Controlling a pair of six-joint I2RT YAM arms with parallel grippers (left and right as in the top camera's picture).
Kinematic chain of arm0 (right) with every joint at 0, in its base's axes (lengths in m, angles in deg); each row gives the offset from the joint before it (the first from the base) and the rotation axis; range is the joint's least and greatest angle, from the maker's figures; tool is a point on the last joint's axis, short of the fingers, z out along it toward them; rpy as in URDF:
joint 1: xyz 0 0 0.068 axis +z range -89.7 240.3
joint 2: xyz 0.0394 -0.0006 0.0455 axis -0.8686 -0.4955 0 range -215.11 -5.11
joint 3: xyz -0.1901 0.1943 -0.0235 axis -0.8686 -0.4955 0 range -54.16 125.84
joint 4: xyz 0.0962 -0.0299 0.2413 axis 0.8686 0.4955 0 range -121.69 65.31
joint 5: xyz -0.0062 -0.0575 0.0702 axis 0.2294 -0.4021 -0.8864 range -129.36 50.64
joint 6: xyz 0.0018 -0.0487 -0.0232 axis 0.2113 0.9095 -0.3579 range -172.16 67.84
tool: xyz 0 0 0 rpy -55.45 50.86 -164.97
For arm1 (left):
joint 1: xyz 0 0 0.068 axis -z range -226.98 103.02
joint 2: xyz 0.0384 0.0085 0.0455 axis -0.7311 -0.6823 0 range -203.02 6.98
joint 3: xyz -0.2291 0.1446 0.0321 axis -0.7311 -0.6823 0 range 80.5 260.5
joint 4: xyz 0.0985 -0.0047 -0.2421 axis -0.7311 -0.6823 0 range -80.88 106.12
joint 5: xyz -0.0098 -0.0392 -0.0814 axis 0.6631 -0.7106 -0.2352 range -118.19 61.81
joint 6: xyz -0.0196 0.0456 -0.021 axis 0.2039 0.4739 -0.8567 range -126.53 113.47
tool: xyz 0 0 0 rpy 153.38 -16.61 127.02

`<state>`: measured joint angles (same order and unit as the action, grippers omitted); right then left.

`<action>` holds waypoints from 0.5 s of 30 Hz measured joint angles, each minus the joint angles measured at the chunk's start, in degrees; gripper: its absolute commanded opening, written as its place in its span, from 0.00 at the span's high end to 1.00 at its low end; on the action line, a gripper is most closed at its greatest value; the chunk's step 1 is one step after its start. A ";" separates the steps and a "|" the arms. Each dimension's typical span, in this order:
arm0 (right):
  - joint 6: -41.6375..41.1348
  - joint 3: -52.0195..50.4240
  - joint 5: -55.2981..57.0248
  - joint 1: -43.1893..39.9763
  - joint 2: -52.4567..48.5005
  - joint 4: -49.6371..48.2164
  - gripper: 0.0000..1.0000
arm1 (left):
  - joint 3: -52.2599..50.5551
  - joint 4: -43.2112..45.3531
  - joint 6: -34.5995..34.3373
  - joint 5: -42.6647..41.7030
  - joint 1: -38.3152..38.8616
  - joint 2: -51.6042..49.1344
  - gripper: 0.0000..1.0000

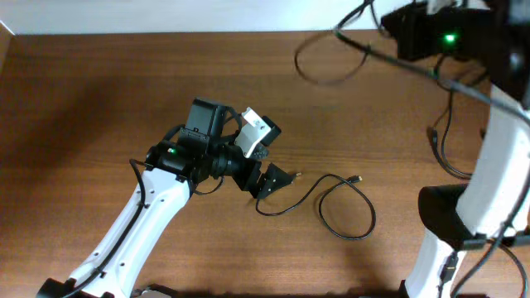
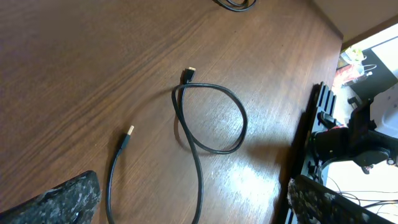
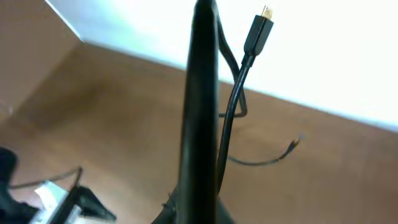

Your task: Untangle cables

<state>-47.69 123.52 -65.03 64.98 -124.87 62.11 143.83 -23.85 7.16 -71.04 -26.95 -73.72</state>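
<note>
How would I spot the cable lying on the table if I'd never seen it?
On the wooden table, find the left gripper, open near the middle. Just beyond it lies a thin black cable curled in one flat loop, a plug at each end. The other cable is held up by the right gripper.

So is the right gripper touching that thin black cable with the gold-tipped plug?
Touching: right wrist view shows the right gripper shut on the thin black cable.

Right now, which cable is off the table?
The cable pinched in the shut right tool, hanging in the air; the other cable lies looped flat on the table.
</note>
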 measured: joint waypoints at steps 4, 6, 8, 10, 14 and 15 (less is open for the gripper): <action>-0.22 1.99 8.63 -1.92 2.05 -3.48 0.96 | 0.00 -0.02 0.00 0.00 0.00 0.00 0.01; -0.24 1.29 10.93 -4.85 2.05 -3.87 0.96 | 0.00 0.00 0.00 0.00 0.00 0.00 0.01; -0.24 1.18 11.80 -8.22 1.84 -3.87 0.96 | 0.00 -0.02 0.00 0.00 0.00 0.00 0.01; -0.39 1.18 12.35 -11.47 1.36 -3.98 0.96 | 0.00 0.00 0.00 0.00 0.00 0.00 0.01; -1.46 1.16 12.59 -16.31 -3.43 -5.88 0.96 | 0.00 -0.02 0.00 0.00 0.00 0.00 0.01; -1.51 1.14 12.79 -16.98 -5.18 -7.15 0.96 | 0.00 -0.04 0.00 0.00 0.00 0.00 0.01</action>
<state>-49.20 124.66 -52.25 48.00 -130.05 54.96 143.83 -23.89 7.16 -71.04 -26.95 -73.72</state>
